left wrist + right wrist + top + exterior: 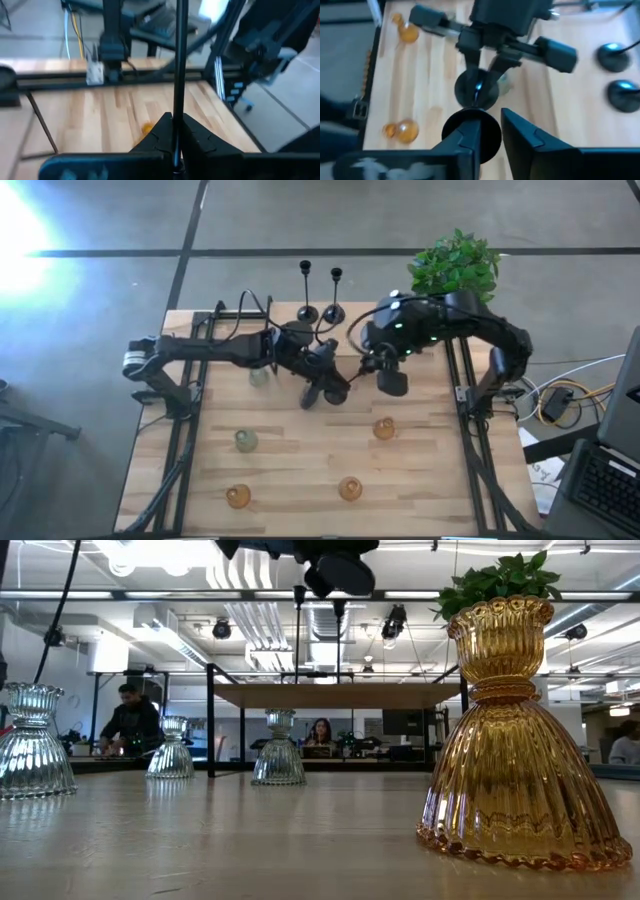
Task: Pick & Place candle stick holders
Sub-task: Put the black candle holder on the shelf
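Left hand (pixel 175 137) is at mid-worktop, closed tight on the thin stem of a black candlestick (pixel 179 60); the stem rises straight up between its fingers in the left wrist view. Right hand (pixel 490 135) meets it at the centre of the worktop (pixel 300 470), fingers narrowly parted on either side of the same candlestick's round end (pixel 472 132); whether they touch it cannot be told. Two more black candlesticks (pixel 306 290) (pixel 336 292) stand upright side by side at the far edge, near the potted plant (pixel 457 265). Amber glass holders (pixel 384 428) (pixel 350 488) (pixel 238 496) and pale green ones (pixel 246 440) (pixel 260 376) stand scattered on the worktop, well apart.
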Available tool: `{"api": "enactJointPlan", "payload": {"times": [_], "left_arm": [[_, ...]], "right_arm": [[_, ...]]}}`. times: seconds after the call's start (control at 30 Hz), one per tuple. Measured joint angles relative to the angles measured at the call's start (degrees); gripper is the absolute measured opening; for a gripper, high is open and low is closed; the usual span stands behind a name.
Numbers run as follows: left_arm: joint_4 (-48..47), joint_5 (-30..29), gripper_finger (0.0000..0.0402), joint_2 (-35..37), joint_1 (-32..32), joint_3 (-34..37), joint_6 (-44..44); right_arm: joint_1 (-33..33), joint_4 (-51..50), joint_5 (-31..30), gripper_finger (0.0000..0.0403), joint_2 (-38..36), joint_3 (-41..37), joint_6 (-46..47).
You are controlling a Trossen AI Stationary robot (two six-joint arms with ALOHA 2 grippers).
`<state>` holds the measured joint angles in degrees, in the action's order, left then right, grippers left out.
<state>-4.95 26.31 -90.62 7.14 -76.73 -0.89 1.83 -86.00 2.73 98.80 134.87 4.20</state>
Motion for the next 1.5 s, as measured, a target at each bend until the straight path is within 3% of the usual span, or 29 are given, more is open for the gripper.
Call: {"api": "enactJointPlan", "payload": {"times": [0.23,0.43,0.6,0.8,1.13,1.5], "left_arm": [[4.21,0.58,0.0018,0.58,0.17,0.32,1.22],[3.38,0.75,0.0018,0.96,0.58,0.22,0.68],[3.41,0.63,0.0018,0.95,0.63,0.48,1.25],[9.36,-0.29,0.0018,3.14,1.37,0.17,1.18],[19.04,1.56,0.0018,3.61,2.02,0.27,4.66],[25.42,2.79,0.0018,3.55,2.02,0.27,7.10]], "right_arm": [[-0.07,5.54,-4.87,0.0095,-6.86,0.16,2.89],[-0.08,6.68,-1.33,0.0102,-12.20,0.37,4.89],[-0.33,5.58,-1.91,0.0098,-14.57,-0.05,7.86],[-3.31,8.55,-7.99,0.0088,-15.97,-2.07,5.74],[-4.68,24.10,-9.34,0.0083,-20.07,-20.35,4.73],[-4.66,53.47,-8.93,0.0096,-29.36,-42.86,5.12]]}}
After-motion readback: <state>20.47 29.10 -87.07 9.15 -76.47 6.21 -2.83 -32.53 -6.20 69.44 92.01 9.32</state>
